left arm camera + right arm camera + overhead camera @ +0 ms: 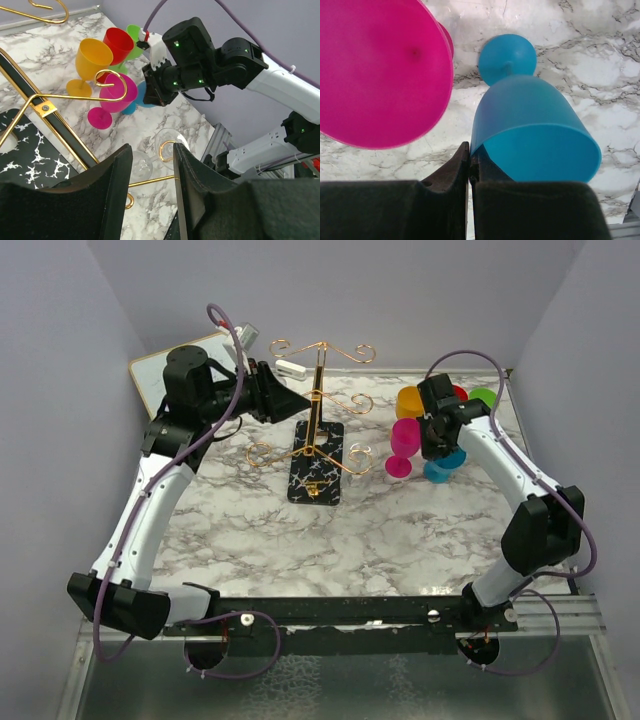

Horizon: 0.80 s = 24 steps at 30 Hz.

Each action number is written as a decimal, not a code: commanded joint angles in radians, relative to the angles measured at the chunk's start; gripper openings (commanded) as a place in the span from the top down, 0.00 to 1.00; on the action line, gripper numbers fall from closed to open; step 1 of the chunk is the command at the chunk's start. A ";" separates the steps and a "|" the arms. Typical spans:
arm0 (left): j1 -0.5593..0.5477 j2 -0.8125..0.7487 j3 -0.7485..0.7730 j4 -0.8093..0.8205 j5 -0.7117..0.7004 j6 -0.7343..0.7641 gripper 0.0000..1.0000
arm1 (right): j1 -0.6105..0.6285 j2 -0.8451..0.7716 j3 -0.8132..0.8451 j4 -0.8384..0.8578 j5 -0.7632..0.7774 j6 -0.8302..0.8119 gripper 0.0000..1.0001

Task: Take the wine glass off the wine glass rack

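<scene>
The task is judged not yet done. A clear wine glass (362, 454) appears to hang at the curled end of a low arm on the right side of the wine glass rack (319, 400), so freeing it and carrying it away is left to do.

Just left of the rack, the left gripper (152, 147) is pointed toward it. Its jaws are parted, nothing is held between them, and no glass is touched.

The rack is a thin gold wire stand: an upright post with curled arms at several heights, set on a flat black base veined in white. The hanging glass is colourless and hard to make out against the marble table (250, 550).

Right of the rack, coloured glasses are grouped on the table, a pink glass (405, 435) nearest it and a blue glass (443, 470) just beyond. The right gripper (469, 150) is held over these two with its jaws pressed together at the blue glass's rim. Whether the rim is pinched cannot be told.
</scene>
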 commanded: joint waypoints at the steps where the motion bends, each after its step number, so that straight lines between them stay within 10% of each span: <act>1: -0.005 0.015 -0.002 0.054 0.071 -0.032 0.58 | -0.005 0.033 0.049 0.037 -0.025 -0.013 0.94; 10: -0.010 0.040 -0.002 0.087 0.125 -0.062 0.56 | -0.005 0.024 0.116 0.032 0.013 -0.005 0.66; 24: -0.030 0.053 -0.032 0.104 0.171 -0.077 0.56 | -0.005 -0.191 0.172 0.050 -0.043 0.002 0.62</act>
